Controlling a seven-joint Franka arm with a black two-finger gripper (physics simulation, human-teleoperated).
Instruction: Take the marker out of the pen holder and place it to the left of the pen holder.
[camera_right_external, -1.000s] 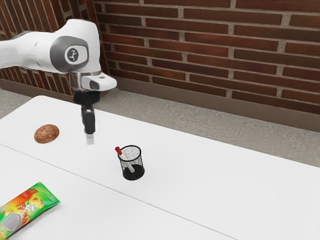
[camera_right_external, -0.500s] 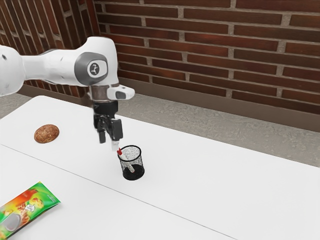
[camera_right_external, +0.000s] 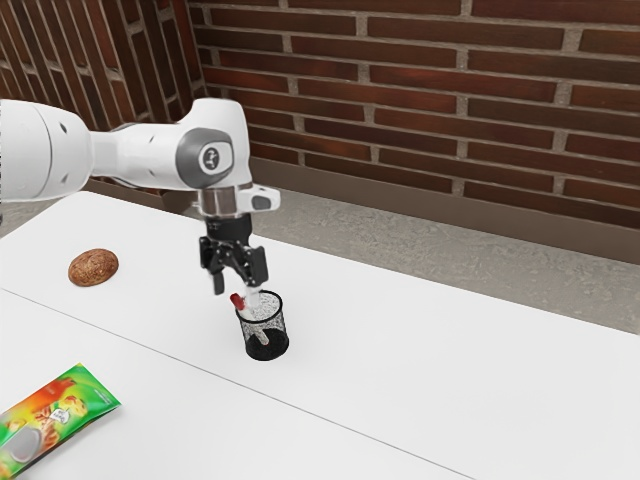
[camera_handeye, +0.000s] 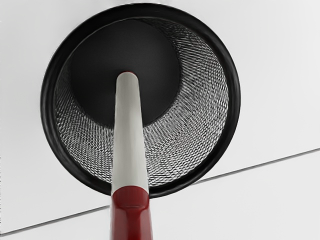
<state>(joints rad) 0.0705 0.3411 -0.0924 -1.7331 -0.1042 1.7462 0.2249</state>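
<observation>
Open, my gripper (camera_right_external: 236, 286) hangs just above the marker's cap and the near side of the pen holder, its two fingers apart. The marker (camera_right_external: 237, 301), white with a red cap, leans inside the black mesh pen holder (camera_right_external: 268, 347), its cap end sticking out past the rim toward the exterior view's left. In the wrist view the marker (camera_handeye: 129, 135) crosses the rim of the pen holder (camera_handeye: 232, 100), with its far end down at the dark base and its red cap close under my hand. Nothing shows held.
A brown, bread-like lump (camera_right_external: 93, 267) lies on the white table (camera_right_external: 430, 370) toward the exterior view's left. A green and orange snack packet (camera_right_external: 55, 420) lies at that view's lower left. A brick wall (camera_right_external: 420, 90) stands behind the table.
My gripper has moved toward the exterior view's right and come over the pen holder's near rim. The hand has turned, so both fingers now show apart. Marker and holder stayed put.
</observation>
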